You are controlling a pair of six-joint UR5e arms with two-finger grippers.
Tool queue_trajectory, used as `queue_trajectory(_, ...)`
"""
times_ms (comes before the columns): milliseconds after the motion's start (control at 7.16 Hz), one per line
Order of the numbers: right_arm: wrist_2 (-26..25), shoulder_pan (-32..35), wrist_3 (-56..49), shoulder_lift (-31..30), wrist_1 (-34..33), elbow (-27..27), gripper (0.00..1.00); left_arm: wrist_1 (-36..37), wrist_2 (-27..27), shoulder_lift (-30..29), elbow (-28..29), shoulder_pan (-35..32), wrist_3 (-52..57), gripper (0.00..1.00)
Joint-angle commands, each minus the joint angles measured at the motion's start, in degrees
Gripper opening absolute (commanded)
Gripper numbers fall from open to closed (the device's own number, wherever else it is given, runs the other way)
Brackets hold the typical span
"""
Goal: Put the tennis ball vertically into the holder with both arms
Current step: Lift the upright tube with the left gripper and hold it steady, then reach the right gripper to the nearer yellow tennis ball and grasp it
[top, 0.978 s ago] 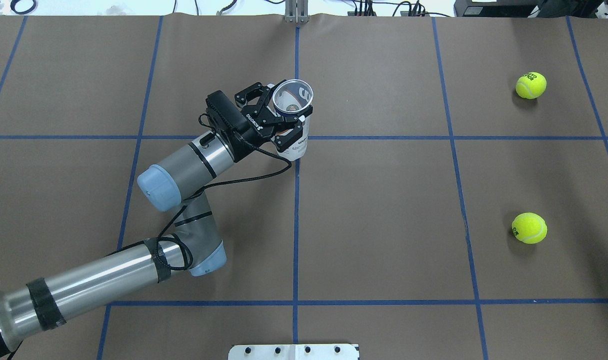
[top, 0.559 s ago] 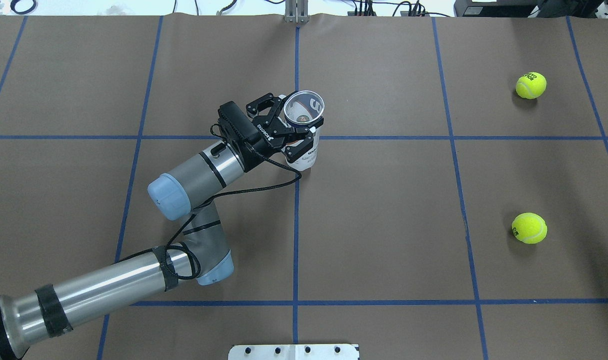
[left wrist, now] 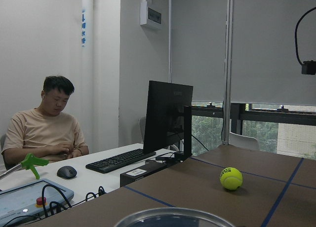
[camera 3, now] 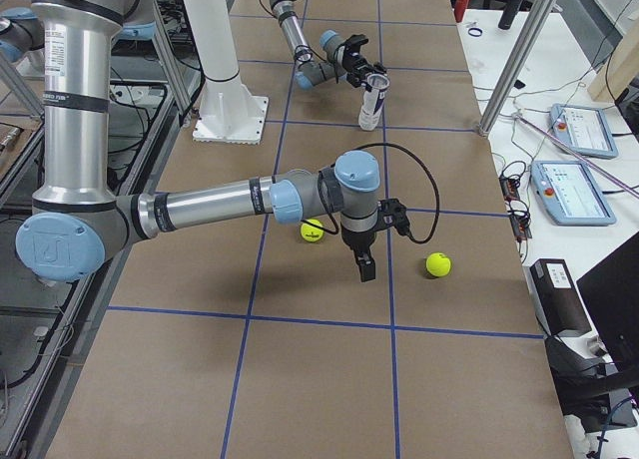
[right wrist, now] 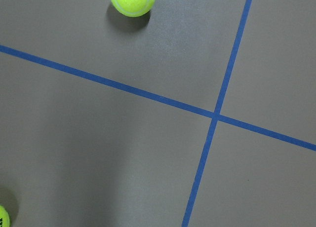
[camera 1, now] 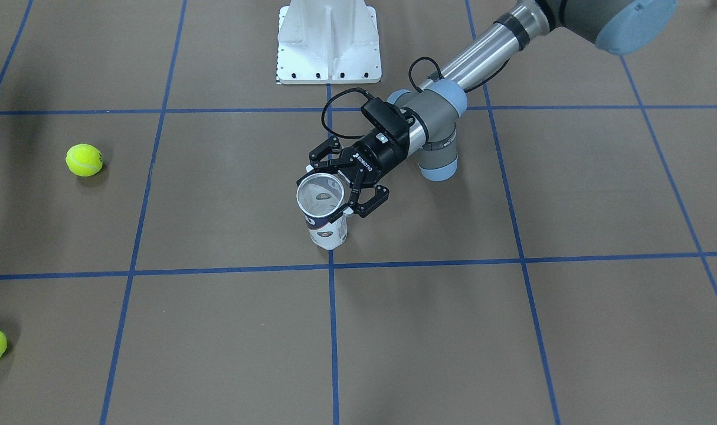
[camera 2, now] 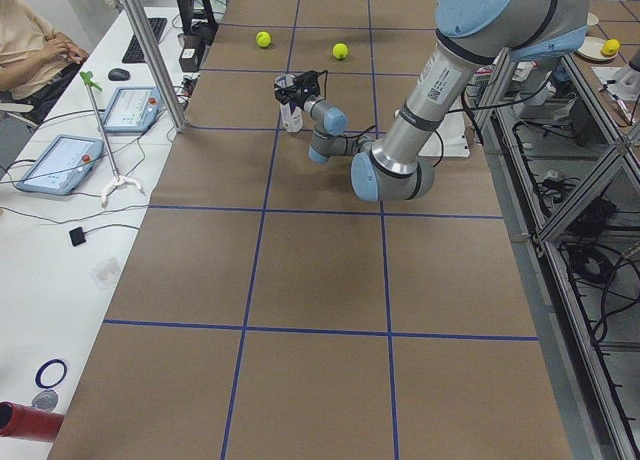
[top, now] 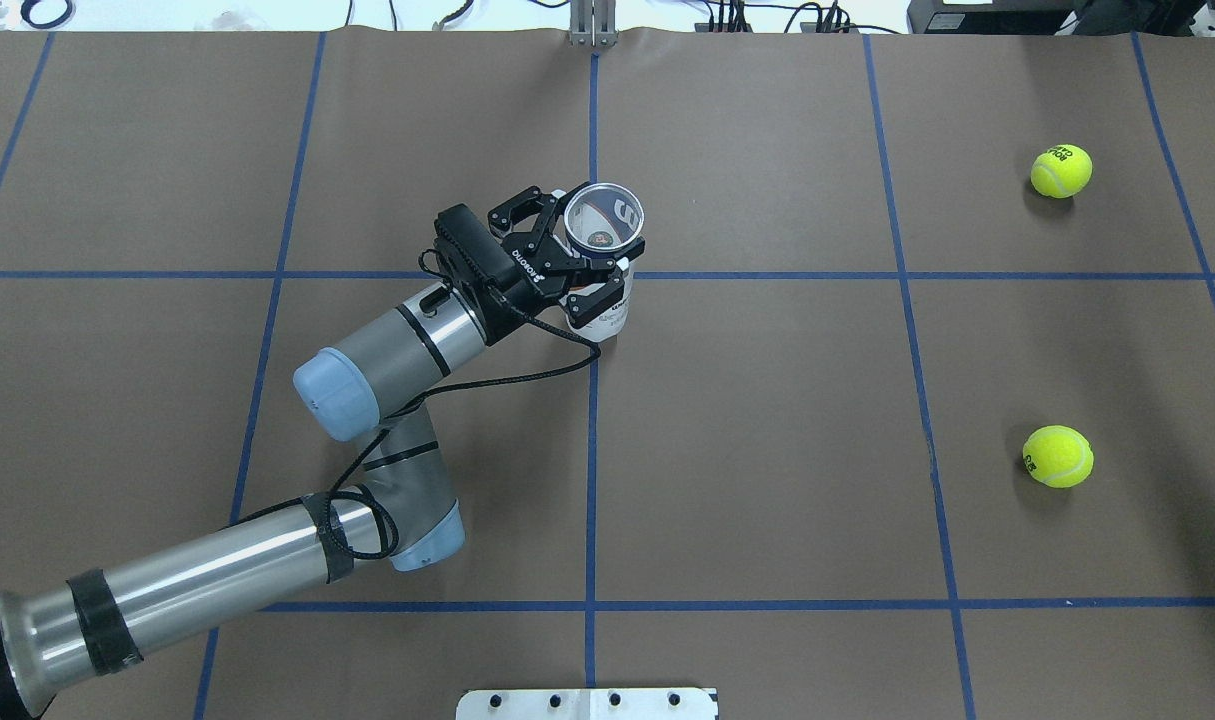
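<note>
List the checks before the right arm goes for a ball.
1. Left gripper shut on holder: ok, its fingers clamp it just under the rim.
2. Holder upright, mouth up, no lid: ok.
3. Holder empty: ok, no ball shows inside.
4. Far ball and near ball free on the table: ok, each lies alone.
5. Right gripper above a ball: not ok, it hangs between the two.
6. Right gripper open: ok, its fingers are wide apart.
</note>
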Motion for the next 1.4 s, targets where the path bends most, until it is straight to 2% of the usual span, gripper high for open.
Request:
queue_trajectory(0, 0.0, 0.0, 0.0, 0.0, 0.0, 0.0, 1.0, 0.2, 0.0, 1.0, 0.0, 0.2, 0.2, 0.99)
queue_trajectory(279, 0.0, 0.0, 0.2, 0.0, 0.0, 0.2, 1.0, 0.3, 0.0, 1.4, 0.0, 0.1, 0.3, 0.99)
queue_trajectory(419, 0.2, 0.0, 4.1, -0.1, 0.1, 1.4, 1.0, 0.6, 0.0, 1.4, -0.1, 0.1, 0.3, 0.99)
queue_trajectory(838, 6.1, -1.7, 16.7, -0.1, 1.7, 3.8, 1.0, 0.8, 0.0, 1.4, -0.4, 0.2, 0.3, 0.99)
queue_trajectory(1118, 3.4, -12.2, 35.9, -0.6, 12.2, 4.5, 1.0, 0.9, -0.1, 1.3, -0.4, 0.2, 0.3, 0.99)
queue_trajectory(1258, 0.6, -17.3, 41.5, -1.3, 15.6, 4.7, 1.0, 0.9, 0.0, 1.3, -0.3, 0.1, 0.3, 0.99)
